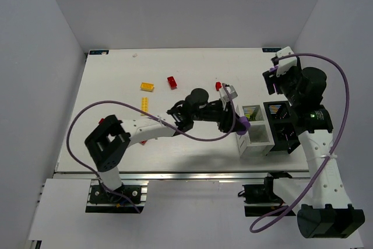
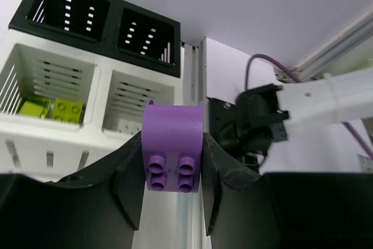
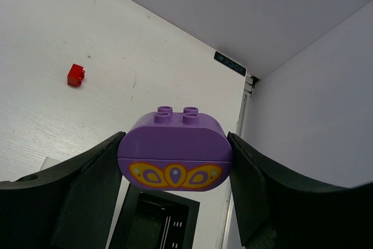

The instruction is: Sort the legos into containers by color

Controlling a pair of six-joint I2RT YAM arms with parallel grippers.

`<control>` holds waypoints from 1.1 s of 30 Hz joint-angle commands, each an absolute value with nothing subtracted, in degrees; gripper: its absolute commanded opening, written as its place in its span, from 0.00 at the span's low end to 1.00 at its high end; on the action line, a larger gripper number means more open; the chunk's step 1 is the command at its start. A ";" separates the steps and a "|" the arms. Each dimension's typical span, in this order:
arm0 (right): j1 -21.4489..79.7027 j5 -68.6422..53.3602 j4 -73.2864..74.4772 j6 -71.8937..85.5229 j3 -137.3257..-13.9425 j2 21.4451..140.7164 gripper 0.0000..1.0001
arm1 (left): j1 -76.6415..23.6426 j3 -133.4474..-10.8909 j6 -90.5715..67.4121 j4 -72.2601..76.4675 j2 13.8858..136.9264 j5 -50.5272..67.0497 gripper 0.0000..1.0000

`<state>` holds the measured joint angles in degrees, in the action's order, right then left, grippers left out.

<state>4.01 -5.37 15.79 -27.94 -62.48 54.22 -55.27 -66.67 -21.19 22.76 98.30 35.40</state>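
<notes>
**Legos: one purple piece clamped in each tool, at least four bricks loose on the surface**

Legos show in four colors. Nearest, the left tool [image 2: 172, 141] stands about half open, and its two fingers [image 2: 129, 185] press the flat sides of a purple rounded brick [image 2: 173, 151], whose four studs face the wrist camera. From above, this tool sits just beside the white-walled side of the containers [image 1: 254, 147].

The containers form one block of four open-top compartments: two white-walled on the left and two black-walled on the right. The farther white compartment holds two lime green bricks [image 2: 33, 107] lying side by side. No bricks show in the black pair.

The right tool [image 3: 175, 138] is raised at the far right, beyond the black compartments. It is spread wide, with its fingers [image 3: 96, 173] closed against the long ends of a purple oval brick [image 3: 175, 157]. That brick has four studs on top and a yellow pattern on its front.

Farther out on the surface [image 1: 116, 68] lie two yellow-orange bricks [image 1: 147, 86], one a little nearer than the other. At least two red bricks [image 1: 172, 81] lie there too, one of them close to the left arm's wrist. A small red speck shows by the left arm's elbow, too small to tell what it is.

That gives two purple, two green, two yellow-orange and two red in clear view.
</notes>
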 commanded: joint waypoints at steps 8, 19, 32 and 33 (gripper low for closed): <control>-3.16 -14.85 19.60 -23.99 -64.07 52.56 0.00 | -59.58 -76.02 -17.93 35.33 111.35 29.44 0.02; -6.15 -19.86 20.65 -24.08 -61.35 50.54 0.00 | -60.82 -80.15 -18.72 34.81 116.36 29.09 0.12; -8.87 -25.66 22.76 -24.52 -60.56 49.66 0.00 | -61.87 -83.67 -19.60 32.34 116.90 29.09 0.62; -9.14 -26.62 23.72 -24.78 -60.99 49.83 0.00 | -61.87 -83.93 -19.60 32.34 116.29 28.83 0.62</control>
<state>-8.40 -22.74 23.09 -24.60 -60.84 50.61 -61.63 -81.76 -19.55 32.97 120.44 29.28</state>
